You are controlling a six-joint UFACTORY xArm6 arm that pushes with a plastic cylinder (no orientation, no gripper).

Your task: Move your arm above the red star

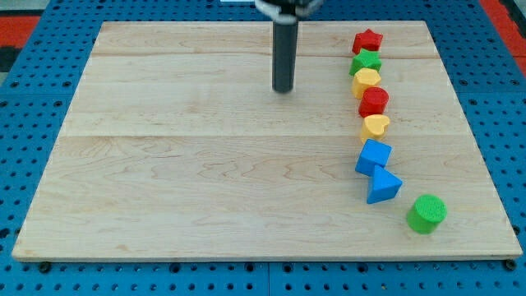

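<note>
The red star lies near the view's top right of the wooden board, at the head of a column of blocks. My tip rests on the board well to the left of the red star and a little lower in the view, touching no block. Below the red star come a green star, a yellow block, a red block, a yellow heart-like block, a blue cube-like block, a blue triangular block and a green cylinder.
The board sits on a blue perforated table. The column of blocks runs down the view's right side, curving right toward the bottom.
</note>
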